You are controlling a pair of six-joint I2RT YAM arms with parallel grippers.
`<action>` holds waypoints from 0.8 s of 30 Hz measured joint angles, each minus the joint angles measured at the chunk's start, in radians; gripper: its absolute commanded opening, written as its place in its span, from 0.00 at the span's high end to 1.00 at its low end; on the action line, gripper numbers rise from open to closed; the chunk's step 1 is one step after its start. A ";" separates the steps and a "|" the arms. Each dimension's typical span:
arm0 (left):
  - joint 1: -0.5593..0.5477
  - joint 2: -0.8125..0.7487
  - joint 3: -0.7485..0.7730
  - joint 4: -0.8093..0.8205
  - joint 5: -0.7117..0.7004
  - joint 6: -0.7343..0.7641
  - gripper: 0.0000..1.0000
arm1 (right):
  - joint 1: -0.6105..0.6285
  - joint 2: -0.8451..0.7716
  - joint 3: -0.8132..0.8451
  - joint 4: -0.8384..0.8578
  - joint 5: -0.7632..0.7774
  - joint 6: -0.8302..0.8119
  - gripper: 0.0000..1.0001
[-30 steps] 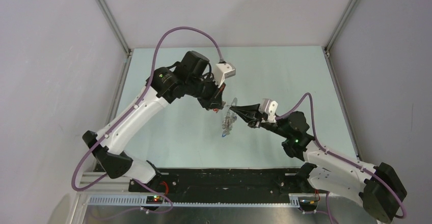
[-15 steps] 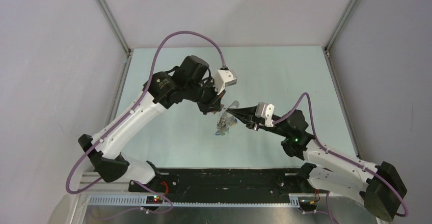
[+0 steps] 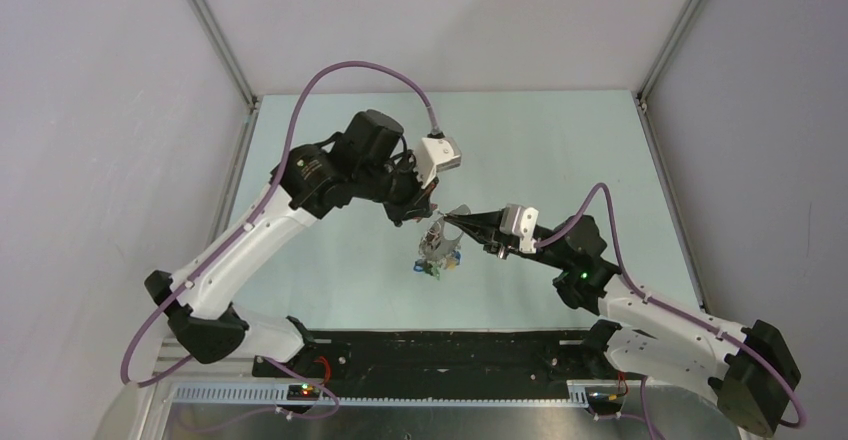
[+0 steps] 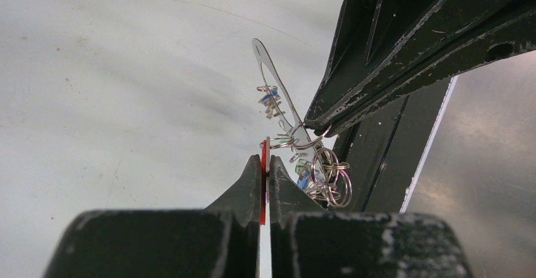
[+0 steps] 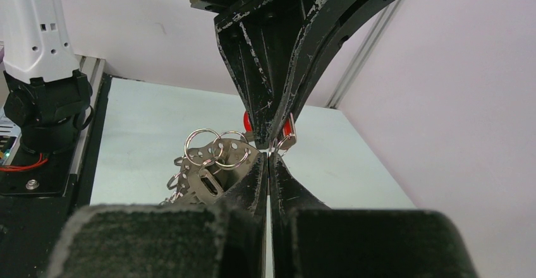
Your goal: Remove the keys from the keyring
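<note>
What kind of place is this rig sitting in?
Likely a lab robot cell: plain grey walls on aluminium frame posts, a pale table, left arm and right arm trailing loose purple cables.

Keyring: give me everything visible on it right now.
The thin grey metal keyring hoop is held up above the pale green table, nearly edge-on to the left wrist camera. The right claw is shut on a small split ring. The left claw is shut on a red-headed key right beside it. Small split rings and keys with blue and green heads bunch at one end. Whether the red key is strung on it cannot be told.
</note>
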 measured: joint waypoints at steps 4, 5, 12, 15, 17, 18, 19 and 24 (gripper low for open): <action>-0.001 -0.009 0.000 0.002 0.000 0.003 1.00 | 0.004 0.000 0.009 -0.011 -0.003 -0.010 1.00; -0.001 -0.012 0.000 0.003 0.000 0.003 1.00 | 0.006 0.000 0.009 -0.012 -0.003 -0.011 1.00; -0.004 -0.033 -0.010 0.007 -0.004 0.006 1.00 | 0.018 0.000 0.021 -0.034 -0.003 -0.028 1.00; -0.005 -0.043 -0.013 0.010 -0.005 0.008 1.00 | 0.023 0.000 0.024 -0.037 -0.001 -0.035 1.00; -0.006 -0.048 -0.014 0.011 -0.005 0.011 1.00 | 0.027 0.000 0.026 -0.039 0.002 -0.039 1.00; -0.006 -0.050 -0.014 0.012 -0.005 0.011 1.00 | 0.029 0.000 0.028 -0.041 0.005 -0.041 1.00; -0.006 -0.051 -0.014 0.013 -0.005 0.011 1.00 | 0.030 0.000 0.030 -0.043 0.007 -0.043 1.00; -0.006 -0.055 -0.014 0.014 -0.008 0.011 1.00 | 0.044 0.000 0.047 -0.080 0.026 -0.068 1.00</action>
